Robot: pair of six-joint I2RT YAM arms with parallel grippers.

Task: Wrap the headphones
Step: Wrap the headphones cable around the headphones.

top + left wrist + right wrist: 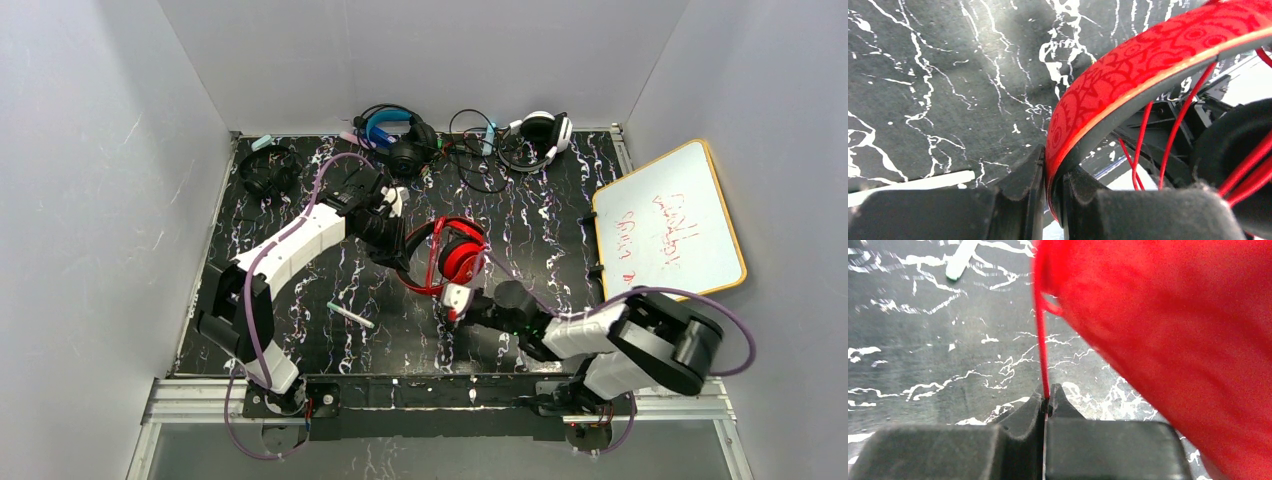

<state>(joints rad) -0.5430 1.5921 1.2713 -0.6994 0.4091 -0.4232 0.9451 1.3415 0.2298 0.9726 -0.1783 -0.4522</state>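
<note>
The glossy red headphones [458, 255] are held up over the middle of the black marbled table. My left gripper [393, 237] is shut on their patterned red headband [1128, 75], which is pinched between the fingers of that gripper [1053, 172]. Thin red cable strands [1178, 125] run past the black ear pad [1233, 145]. My right gripper [456, 302] sits just below the red ear cup [1173, 340]. In its wrist view the right gripper [1048, 399] is shut on the thin red cable [1042, 350], which rises straight up from the tips.
At the back lie a black pair with blue headband [395, 135], an all-black pair [268, 170] and a white-and-black pair [540, 130] with tangled cables. A whiteboard [668, 225] leans at the right. A white pen [350, 315] lies front left.
</note>
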